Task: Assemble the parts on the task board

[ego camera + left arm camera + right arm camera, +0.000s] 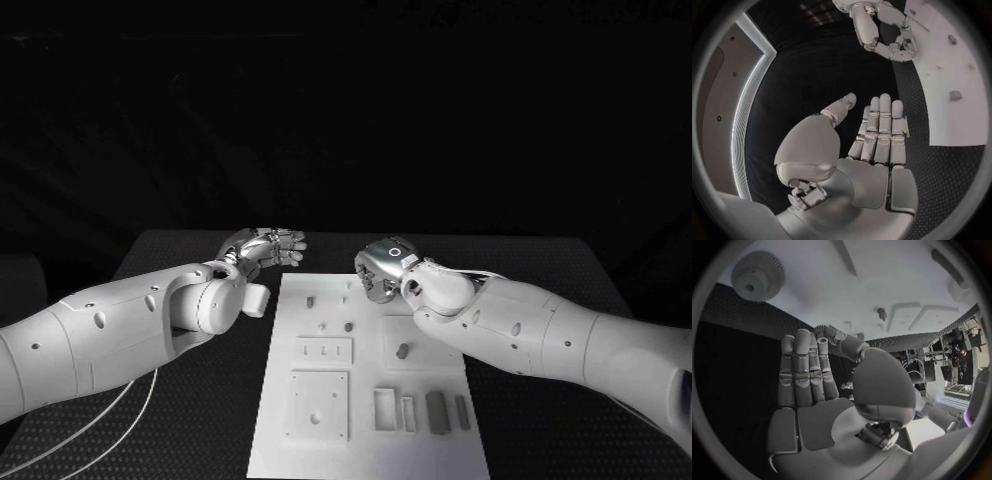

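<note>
In the head view, the white task board (368, 385) is seen lying flat on the black table (188, 400), with small grey parts on it: a peg (402, 350) near its middle and several upright blocks (434, 411) at its near end. The left hand (265, 247) is held above the table just beyond the board's far left corner, nothing in it. The right hand (387, 268) is held over the board's far edge; whether anything is gripped cannot be told here. The parts are judged to be light, stiff and smooth, probably slippery, so a pinch across opposite flat sides is advised.

In the left wrist view, the left hand (861, 145) is shown flat, fingers straight and close together, thumb apart, holding nothing. The task board (954, 95) lies beside it, with a small part (955, 95) on it. The right hand (889, 35) is seen past the fingertips, its fingers curled, at the board's edge.

In the right wrist view, the right hand (817, 390) is shown with fingers extended and a small toothed gear held between thumb and fingertips. A toothed gear (757, 276) lies on the board (879, 285), with a small peg (882, 314) standing near raised square blocks (936, 316). The gear is judged best taken by its rim. The pegs and blocks standing close together may be knocked by a reaching hand.
</note>
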You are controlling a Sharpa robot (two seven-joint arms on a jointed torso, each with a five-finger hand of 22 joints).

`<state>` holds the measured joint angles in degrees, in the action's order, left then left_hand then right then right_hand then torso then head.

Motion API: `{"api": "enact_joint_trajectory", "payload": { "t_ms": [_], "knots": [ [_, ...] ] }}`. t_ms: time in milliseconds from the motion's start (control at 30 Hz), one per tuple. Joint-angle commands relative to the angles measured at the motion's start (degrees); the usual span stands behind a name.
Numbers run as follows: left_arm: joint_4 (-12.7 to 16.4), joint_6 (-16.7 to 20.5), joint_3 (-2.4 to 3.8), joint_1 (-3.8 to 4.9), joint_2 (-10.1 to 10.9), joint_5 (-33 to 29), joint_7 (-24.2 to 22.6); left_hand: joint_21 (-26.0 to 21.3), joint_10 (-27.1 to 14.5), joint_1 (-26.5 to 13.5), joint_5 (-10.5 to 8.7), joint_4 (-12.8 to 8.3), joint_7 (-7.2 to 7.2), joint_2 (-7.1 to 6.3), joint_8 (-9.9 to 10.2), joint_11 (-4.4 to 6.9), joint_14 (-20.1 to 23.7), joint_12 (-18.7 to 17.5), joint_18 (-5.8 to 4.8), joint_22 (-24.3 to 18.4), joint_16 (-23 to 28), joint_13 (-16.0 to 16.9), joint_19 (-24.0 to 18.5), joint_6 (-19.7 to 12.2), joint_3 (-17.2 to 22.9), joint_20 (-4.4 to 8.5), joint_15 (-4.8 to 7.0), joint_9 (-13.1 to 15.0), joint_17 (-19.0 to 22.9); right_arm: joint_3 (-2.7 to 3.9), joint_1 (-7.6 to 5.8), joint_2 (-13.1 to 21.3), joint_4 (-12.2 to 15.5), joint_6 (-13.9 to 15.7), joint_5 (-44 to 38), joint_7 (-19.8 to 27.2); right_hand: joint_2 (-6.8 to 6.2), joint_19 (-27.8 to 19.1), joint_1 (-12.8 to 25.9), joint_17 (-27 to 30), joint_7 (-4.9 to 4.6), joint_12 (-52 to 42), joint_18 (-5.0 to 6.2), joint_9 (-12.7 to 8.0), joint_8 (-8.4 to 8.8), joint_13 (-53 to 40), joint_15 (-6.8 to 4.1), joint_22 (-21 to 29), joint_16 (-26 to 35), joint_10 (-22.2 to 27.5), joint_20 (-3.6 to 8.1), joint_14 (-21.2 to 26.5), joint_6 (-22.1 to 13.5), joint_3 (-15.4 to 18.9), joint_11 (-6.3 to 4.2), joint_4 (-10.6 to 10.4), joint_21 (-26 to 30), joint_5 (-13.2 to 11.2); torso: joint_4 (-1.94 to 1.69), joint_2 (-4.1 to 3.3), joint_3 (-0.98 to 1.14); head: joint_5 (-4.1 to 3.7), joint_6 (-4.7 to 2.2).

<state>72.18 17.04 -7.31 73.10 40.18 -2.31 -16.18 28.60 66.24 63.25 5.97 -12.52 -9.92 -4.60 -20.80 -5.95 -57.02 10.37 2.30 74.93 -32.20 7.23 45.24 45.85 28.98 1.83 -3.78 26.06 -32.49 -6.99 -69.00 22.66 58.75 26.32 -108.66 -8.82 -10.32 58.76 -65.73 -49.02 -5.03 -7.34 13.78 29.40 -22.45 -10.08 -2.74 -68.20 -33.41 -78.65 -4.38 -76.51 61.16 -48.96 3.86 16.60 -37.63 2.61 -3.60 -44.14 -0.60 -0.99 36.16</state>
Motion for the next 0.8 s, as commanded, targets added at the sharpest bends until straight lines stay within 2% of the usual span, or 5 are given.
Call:
{"api": "enact_joint_trajectory", "payload": {
  "t_ms": [33, 200, 467, 700, 800],
  "knots": [
    [-0.13, -0.03, 0.05, 0.04, -0.37, -0.15, -0.61, 0.36, -0.2, -0.39, -0.12, -0.17, 0.31, -0.02, 0.17, 0.16, 0.31, -0.36, 0.61, 1.3, 0.11, -0.04, -0.22, -0.22, 0.12, 0.01, -0.14, -0.06, -0.1, 0.02, 0.03, -1.4, -1.29, 2.08, -1.12, -0.53, -0.03, 0.39, -0.44, -0.06, 0.01, -0.46, 1.21, 0.08, -0.16, -4.06, -0.98, -0.11, -0.3, -2.81, 0.17, 0.51, 0.24, -0.3, -2.38, -0.1, -0.22, 0.18, -0.22, -0.08, -0.08, 0.48, -0.16],
    [-0.36, 0.01, 0.05, 0.04, -0.74, -0.15, -0.56, 0.39, -0.21, -0.41, -0.12, -0.19, 0.33, 0.0, 0.16, 0.19, 0.3, -0.38, 0.61, 1.29, 0.11, -0.04, -0.22, -0.21, 0.14, 0.01, -0.14, -0.06, -0.12, 0.02, 0.15, -2.85, -2.37, 2.15, -1.33, -1.17, -0.05, 0.41, -0.43, -0.05, 0.01, -0.42, 1.22, 0.1, -0.12, -4.1, -0.98, -0.18, -0.35, -2.79, 0.19, 0.54, 0.23, -0.41, -2.37, -0.11, -0.3, 0.18, -0.28, -0.11, -0.1, 0.87, -0.15],
    [-0.34, 0.04, 0.06, 0.05, -0.92, -0.15, -0.54, 0.43, -0.21, -0.43, -0.12, -0.22, 0.34, 0.0, 0.16, 0.21, 0.29, -0.4, 0.62, 1.29, 0.12, -0.04, -0.22, -0.21, 0.16, 0.01, -0.14, -0.07, -0.14, 0.03, 0.46, -4.06, -3.54, 2.05, -1.3, -0.94, -0.08, 0.42, -0.38, -0.04, 0.02, -0.36, 1.22, 0.14, -0.07, -4.18, -0.98, -0.32, -0.44, -2.8, 0.23, 0.58, 0.26, -0.57, -2.37, -0.12, -0.45, 0.18, -0.84, -0.3, -0.52, 0.48, -0.28],
    [-0.15, 0.05, 0.06, 0.07, -1.0, -0.15, -0.54, 0.47, -0.21, -0.43, -0.12, -0.27, 0.34, -0.03, 0.16, 0.22, 0.29, -0.43, 0.62, 1.28, 0.12, -0.04, -0.23, -0.21, 0.19, 0.01, -0.13, -0.07, -0.16, 0.03, 0.52, -4.96, -4.04, 1.82, -1.08, -0.6, -0.12, 0.39, -0.35, -0.02, 0.02, -0.31, 1.22, 0.16, -0.03, -4.23, -0.98, -0.41, -0.5, -2.78, 0.25, 0.62, 0.26, -0.69, -2.36, -0.12, -0.53, 0.18, -0.64, -0.31, -0.46, 0.8, -0.12],
    [-0.09, 0.04, 0.06, 0.08, -1.04, -0.15, -0.54, 0.48, -0.21, -0.43, -0.12, -0.28, 0.34, -0.04, 0.16, 0.22, 0.29, -0.43, 0.63, 1.28, 0.13, -0.03, -0.24, -0.21, 0.2, 0.01, -0.13, -0.07, -0.16, 0.02, 0.6, -5.36, -4.6, 1.63, -1.01, -0.55, -0.13, 0.38, -0.33, -0.02, 0.01, -0.3, 1.22, 0.17, -0.01, -4.25, -0.98, -0.44, -0.51, -2.78, 0.25, 0.64, 0.26, -0.72, -2.36, -0.13, -0.56, 0.18, -0.68, -0.37, -0.44, 0.84, -0.07]
  ]
}}
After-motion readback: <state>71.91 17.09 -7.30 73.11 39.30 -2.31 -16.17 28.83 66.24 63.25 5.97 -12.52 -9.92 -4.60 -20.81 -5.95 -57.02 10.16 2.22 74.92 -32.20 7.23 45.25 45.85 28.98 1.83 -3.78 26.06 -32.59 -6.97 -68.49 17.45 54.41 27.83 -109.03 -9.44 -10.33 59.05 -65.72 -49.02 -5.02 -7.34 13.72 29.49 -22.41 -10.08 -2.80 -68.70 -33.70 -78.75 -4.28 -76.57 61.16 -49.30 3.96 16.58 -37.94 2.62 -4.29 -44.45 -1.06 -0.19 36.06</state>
